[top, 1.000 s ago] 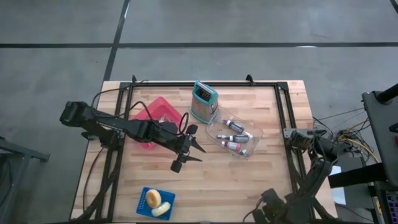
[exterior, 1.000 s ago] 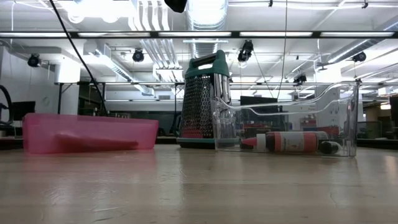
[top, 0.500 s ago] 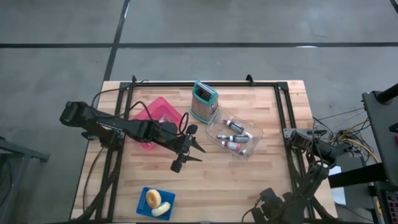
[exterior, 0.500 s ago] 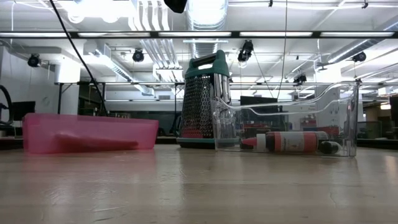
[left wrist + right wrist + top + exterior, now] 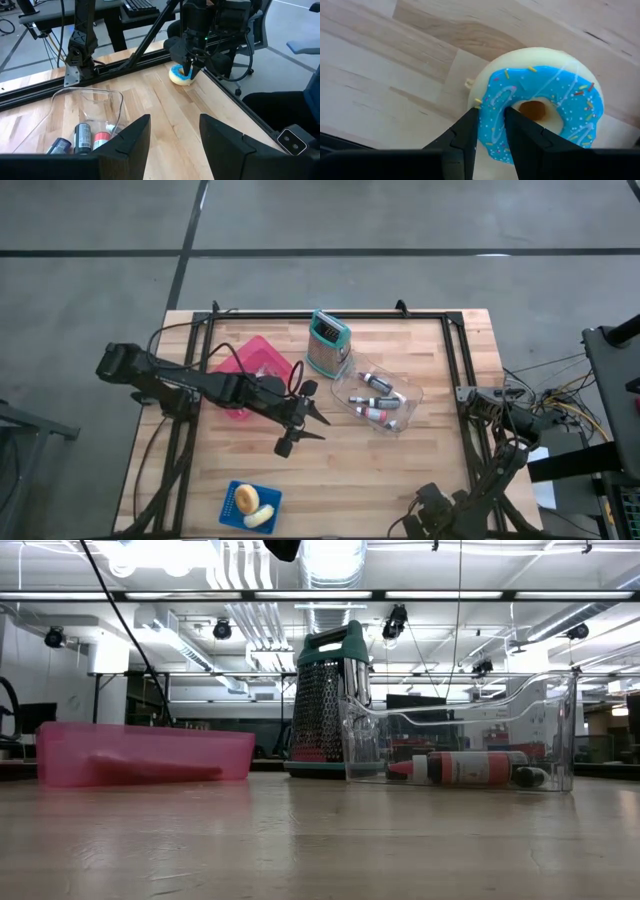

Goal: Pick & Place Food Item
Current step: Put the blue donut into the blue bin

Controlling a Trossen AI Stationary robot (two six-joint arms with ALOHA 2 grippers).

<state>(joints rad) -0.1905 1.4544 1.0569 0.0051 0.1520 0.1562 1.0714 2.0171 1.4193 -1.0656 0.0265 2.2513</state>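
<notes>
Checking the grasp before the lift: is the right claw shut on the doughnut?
No, not yet shut on it. The right claw is part open around the blue-iced doughnut's ring, one finger toward the hole, while it lies on the table.

Left gripper [image 5: 303,420] mid-table, fingers spread; right gripper [image 5: 490,131] low at the table's edge, fingers part open.
</notes>
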